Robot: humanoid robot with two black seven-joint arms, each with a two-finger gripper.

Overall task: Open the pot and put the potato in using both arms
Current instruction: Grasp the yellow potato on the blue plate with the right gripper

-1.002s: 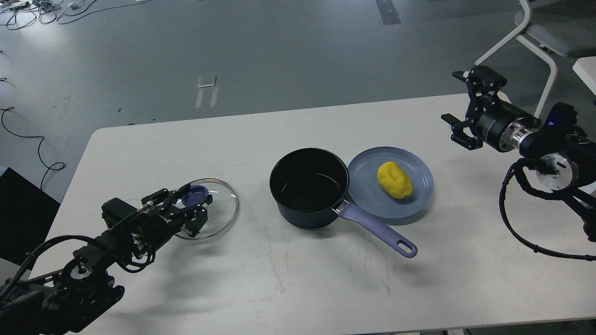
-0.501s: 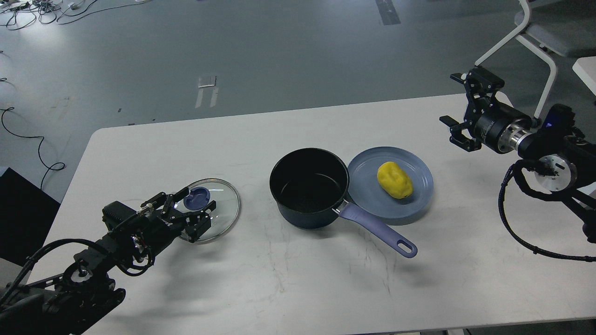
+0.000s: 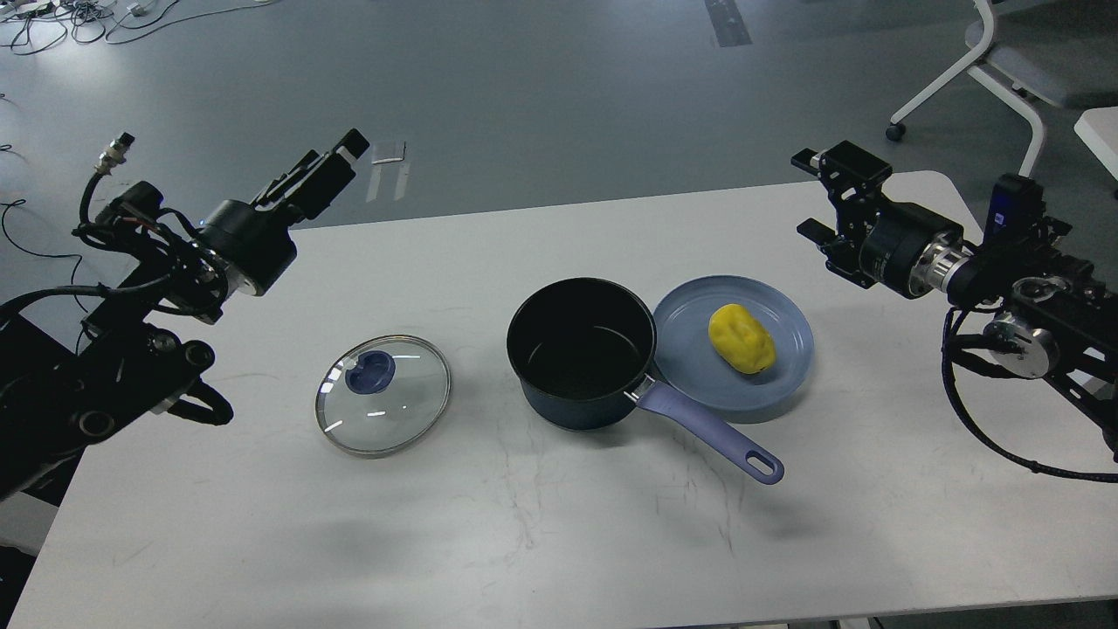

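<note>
White table [image 3: 541,542]: uncovered pot [image 3: 581,351], potato [image 3: 741,338] on plate [image 3: 790,367]; left gripper [image 3: 327,170] spread unreadable, right gripper [image 3: 825,196] fingers apart.

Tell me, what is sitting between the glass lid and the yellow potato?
In the head view, the black pot sits between the lid and the potato. It is open, and the potato lies on a blue plate beside it.

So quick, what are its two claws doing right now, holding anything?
Left gripper: raised over the table's far left edge, holding nothing; open or shut cannot be told.
Right gripper: open, empty, up right of the plate.
</note>
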